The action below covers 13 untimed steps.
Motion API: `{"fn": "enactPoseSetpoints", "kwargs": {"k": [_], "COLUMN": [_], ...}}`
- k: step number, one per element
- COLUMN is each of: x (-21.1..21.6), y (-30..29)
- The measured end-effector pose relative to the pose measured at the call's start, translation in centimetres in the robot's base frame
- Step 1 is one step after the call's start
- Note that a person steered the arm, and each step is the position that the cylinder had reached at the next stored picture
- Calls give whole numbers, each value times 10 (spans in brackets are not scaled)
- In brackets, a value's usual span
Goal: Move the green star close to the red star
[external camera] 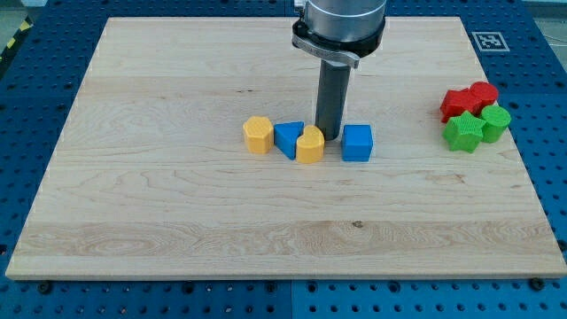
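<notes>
The near part of the desk (177, 230) carries nothing. Midway across it is a row of four blocks: from the left, a yellow hexagon (258, 135), a blue wedge (288, 138), a yellow heart (310, 144) and a blue cube (357, 142). My tip (330, 136) is down just behind this row, in the gap between the heart and the cube. It is very near both, and I cannot tell whether it touches either. The arm has no fingers to release or clench, only the rod.

The task's blocks are well off to the right. The green star (463, 131) is the nearest of a tight group of four, with a second green block (495, 120) just to its right. The red star (458, 104) is directly behind the green star, and they seem to touch or nearly touch. Another red block (484, 93) is at the far right of the group, its shape unclear.

Judging from this, the green star is already about as close to the red star as it can be, so little or no pushing remains. If a last nudge is wanted, I should draw the tip away from the row towards the far side, so that the heart and cube are not dragged. Then I should go round to the near side of the green star and press gently away from me, in line with the red star. Too hard a push would shove the red star on and scatter the group. A push off centre would turn the green star aside into its green neighbour.
</notes>
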<state>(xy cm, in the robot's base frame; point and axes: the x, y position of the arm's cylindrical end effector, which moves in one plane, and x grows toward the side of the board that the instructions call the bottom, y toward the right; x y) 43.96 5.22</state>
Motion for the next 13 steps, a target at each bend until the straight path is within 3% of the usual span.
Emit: {"fn": "enactPoseSetpoints", "kwargs": {"k": [4, 5, 6, 7, 8, 9, 10, 11, 12, 13], "x": [-65, -127, -161, -158, -140, -132, -54, 18, 51, 51], "y": [10, 28, 103, 221, 290, 293, 293, 289, 260, 216]}}
